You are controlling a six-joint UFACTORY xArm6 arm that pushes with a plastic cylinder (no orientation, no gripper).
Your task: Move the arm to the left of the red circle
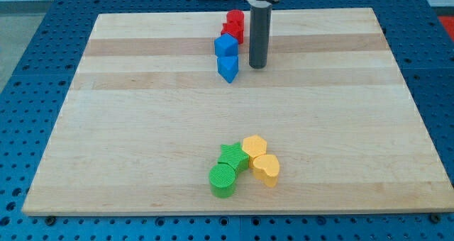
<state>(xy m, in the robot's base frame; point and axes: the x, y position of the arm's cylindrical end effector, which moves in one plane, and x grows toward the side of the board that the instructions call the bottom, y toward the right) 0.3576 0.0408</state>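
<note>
Two red blocks stand at the view's top centre: one (235, 19) at the back and one (234, 34) in front of it; I cannot tell which is the circle. The dark rod comes down just right of them, and my tip (257, 64) rests on the board below and right of the red blocks. Two blue blocks, an upper one (225, 46) and a lower one (228, 68), sit left of my tip, touching the red ones in a line.
A cluster lies at the view's bottom centre: a green star (233, 156), a green cylinder (223, 180), a yellow hexagon (254, 147) and a yellow heart (267, 169). The wooden board (106, 127) sits on a blue perforated table.
</note>
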